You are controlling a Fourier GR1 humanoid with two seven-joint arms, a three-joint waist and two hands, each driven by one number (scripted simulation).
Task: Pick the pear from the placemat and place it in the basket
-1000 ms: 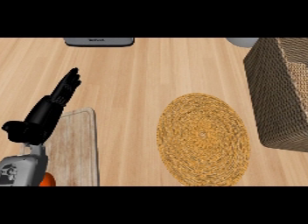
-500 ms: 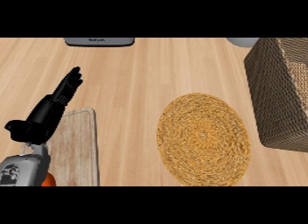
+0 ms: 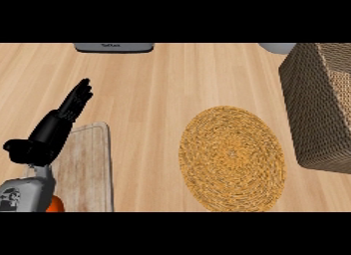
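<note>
Almost nothing has shifted vs. the earlier frames: left robot hand (image 3: 61,122) sits at nearly the same spot at the view's left, maybe a touch lower, w/ same pose. Its black fingers (image 3: 80,94) are straight and pressed together, pointing up and away over the light wooden counter (image 3: 149,89), thumb (image 3: 15,147) sticking out to the left; it holds nothing. Grey forearm (image 3: 22,191) comes in from the lower left corner, w/ a small orange patch (image 3: 56,204) showing just beside it at the bottom edge; can't tell what that is. Under the wrist lies a pale rectangular wooden board (image 3: 87,164).

Round woven straw placemat (image 3: 232,157), golden-yellow, lies centre-right on the counter; no pear visible on it or anywhere else in view, so pear's location can't be told. Brown wicker basket (image 3: 325,104) stands at the right edge, just beside the placemat, partly cut off. At the top edge: a grey appliance (image 3: 113,47), partly cropped, and a pale rounded object (image 3: 277,47) near the basket's far corner. Right robot hand doesn't show.
</note>
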